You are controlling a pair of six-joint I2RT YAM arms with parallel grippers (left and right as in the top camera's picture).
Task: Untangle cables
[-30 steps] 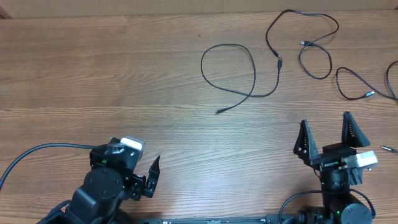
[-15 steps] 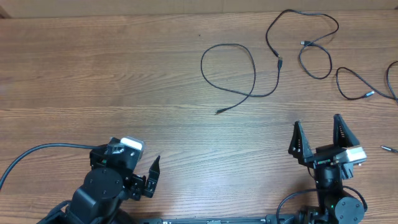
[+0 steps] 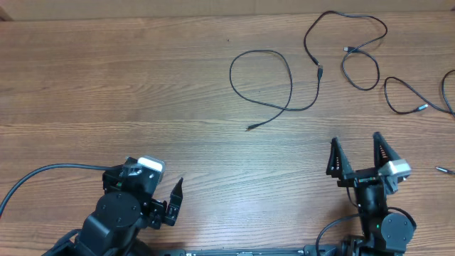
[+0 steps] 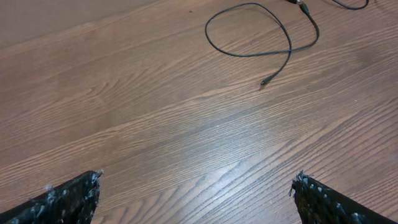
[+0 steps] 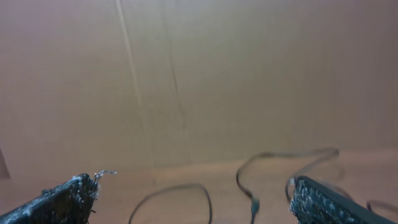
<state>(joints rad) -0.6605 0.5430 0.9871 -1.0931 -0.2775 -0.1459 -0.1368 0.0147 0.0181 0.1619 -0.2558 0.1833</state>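
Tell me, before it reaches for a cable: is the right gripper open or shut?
Open. Overhead, the right gripper stands spread wide, only bare table between its jaws, holding nothing.

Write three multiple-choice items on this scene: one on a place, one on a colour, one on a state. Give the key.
1. Where on the table do the cables lie?
A. near left corner
B. far side, toward the right
C. near edge, in the middle

2. What colour are the cables?
A. black
B. white
C. red

3. How is the right hand?
A. shut on a cable
B. shut, empty
C. open, empty

Key:
1 B: the overhead view shows them all on the far side, from about the middle to the right edge.
2 A: every cord is black.
3 C: its jaws stand wide apart with only bare wood between them.
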